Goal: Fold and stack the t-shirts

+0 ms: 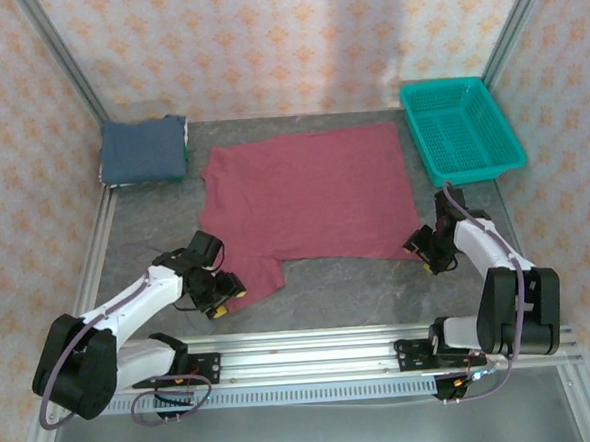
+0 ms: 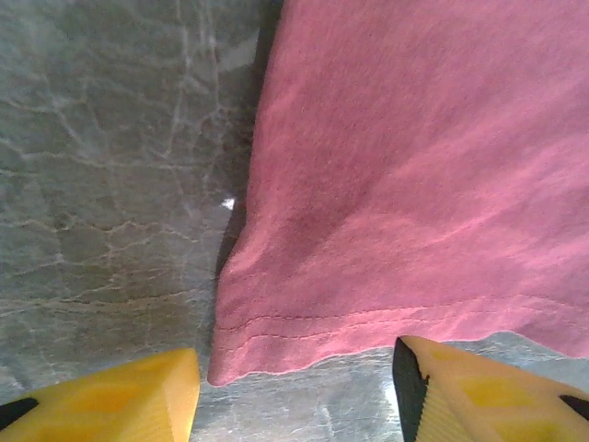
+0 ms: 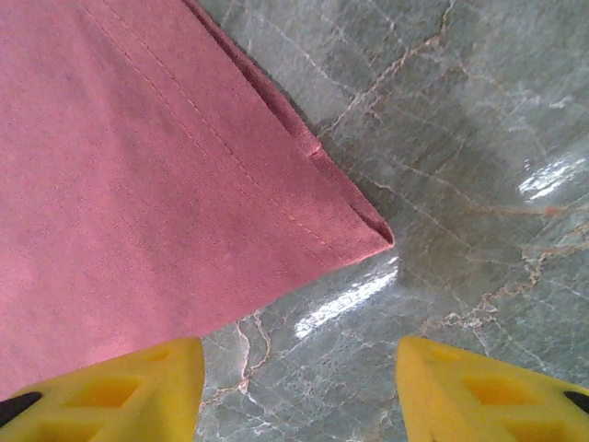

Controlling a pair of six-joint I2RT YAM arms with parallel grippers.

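- Left pincer (image 1: 222,291), jaws apart, straddles the near-left corner of the maroon t-shirt (image 1: 313,195).
- Right pincer (image 1: 422,248), jaws apart, hangs just beside its near-right corner.
- The maroon t-shirt lies spread flat mid-counter (image 1: 359,287).
- Folded blue t-shirt (image 1: 145,150) rests far left; teal basket (image 1: 460,131) far right.

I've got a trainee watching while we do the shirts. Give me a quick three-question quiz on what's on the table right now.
1. True or false: the maroon shirt is already folded.
2. Where on the table is the folded blue shirt? A) far-left corner B) near-right corner C) on top of the maroon shirt
3. Fill in: the right gripper is open beside the maroon shirt's near-right ____, while the left gripper is open at its near-left sleeve.
Key: 1 false; 2 A; 3 corner.
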